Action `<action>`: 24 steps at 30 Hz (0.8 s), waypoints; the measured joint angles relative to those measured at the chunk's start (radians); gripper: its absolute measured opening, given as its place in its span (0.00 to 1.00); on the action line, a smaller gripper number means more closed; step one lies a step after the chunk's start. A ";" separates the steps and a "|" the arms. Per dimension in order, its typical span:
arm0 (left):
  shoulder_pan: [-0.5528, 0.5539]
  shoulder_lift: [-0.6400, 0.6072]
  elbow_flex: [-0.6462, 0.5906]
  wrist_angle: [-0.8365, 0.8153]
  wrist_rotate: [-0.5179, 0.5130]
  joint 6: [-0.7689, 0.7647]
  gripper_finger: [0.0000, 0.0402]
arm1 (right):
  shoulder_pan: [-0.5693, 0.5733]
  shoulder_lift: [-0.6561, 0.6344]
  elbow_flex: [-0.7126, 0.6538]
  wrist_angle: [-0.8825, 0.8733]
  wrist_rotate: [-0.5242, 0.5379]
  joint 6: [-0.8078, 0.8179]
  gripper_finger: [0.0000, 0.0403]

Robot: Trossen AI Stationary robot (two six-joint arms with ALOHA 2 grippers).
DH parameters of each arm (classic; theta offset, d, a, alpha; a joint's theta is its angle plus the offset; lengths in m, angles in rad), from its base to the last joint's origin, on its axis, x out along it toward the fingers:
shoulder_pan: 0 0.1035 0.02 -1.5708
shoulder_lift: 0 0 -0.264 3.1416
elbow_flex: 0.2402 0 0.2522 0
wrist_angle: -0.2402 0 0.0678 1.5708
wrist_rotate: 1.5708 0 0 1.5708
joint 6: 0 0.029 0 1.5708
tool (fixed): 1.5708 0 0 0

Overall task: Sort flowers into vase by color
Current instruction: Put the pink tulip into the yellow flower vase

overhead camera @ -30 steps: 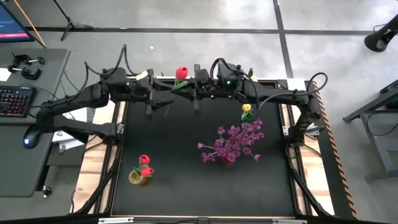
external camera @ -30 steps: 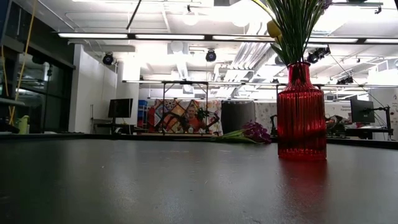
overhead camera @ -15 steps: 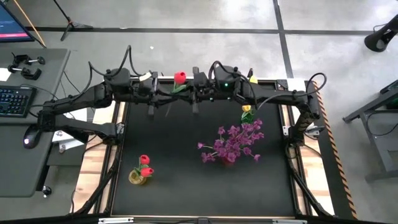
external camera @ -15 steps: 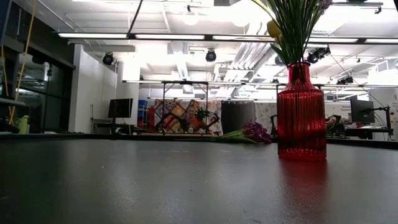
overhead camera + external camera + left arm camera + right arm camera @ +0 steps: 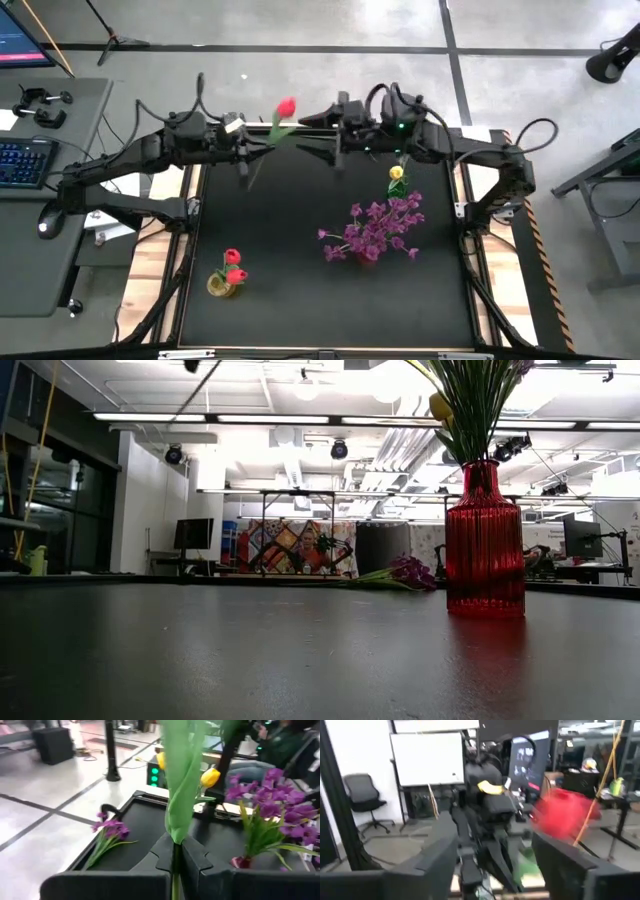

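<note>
A red tulip (image 5: 287, 106) on a thin green stem hangs above the table's far edge, with my left gripper (image 5: 256, 146) shut on its stem. My right gripper (image 5: 318, 135) stands open just to the right of the tulip's head, apart from it; in the right wrist view the red head (image 5: 565, 813) shows beyond its spread fingers. A yellow vase (image 5: 222, 286) with two red tulips stands at the near left. The red vase (image 5: 366, 256) holds purple sprays, and a yellow tulip (image 5: 397, 175) stands behind it. Another purple spray (image 5: 108, 831) lies flat on the table's far part. My left gripper pinches the tulip's green stem (image 5: 176, 851) between its two shut fingers, below the long leaf (image 5: 182, 780). The fingers come level from the table's left and lie across the stem. The tulip is lifted clear of the table and slants, with its head toward the far right.
The red vase (image 5: 485, 540) stands right of the table's middle, with its stems spreading wide above it. The table's middle and near right are bare black top (image 5: 290, 250). A desk with a keyboard (image 5: 22, 160) stands beyond the left edge.
My left gripper has shut on the tulip's stem. My right gripper has opened, let go of the tulip and drawn back toward the table's right edge. The tulip's head has swung a little toward the far edge and now hangs from the left gripper alone.
</note>
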 joint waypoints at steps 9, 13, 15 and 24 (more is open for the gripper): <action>-0.076 -0.181 0.000 -0.100 -0.021 -0.110 0.00 | 0.010 -0.122 0.000 -0.210 0.016 0.006 0.72; -0.165 -0.254 0.000 -0.059 -0.039 -0.146 0.00 | 0.037 -0.117 -0.003 -0.257 0.018 0.005 0.70; -0.215 -0.280 0.001 -0.041 -0.038 -0.166 0.00 | 0.051 -0.114 -0.002 -0.255 0.018 0.003 0.69; -0.443 -0.364 -0.056 0.003 0.000 -0.209 0.00 | 0.139 -0.092 -0.006 -0.236 0.013 0.110 0.68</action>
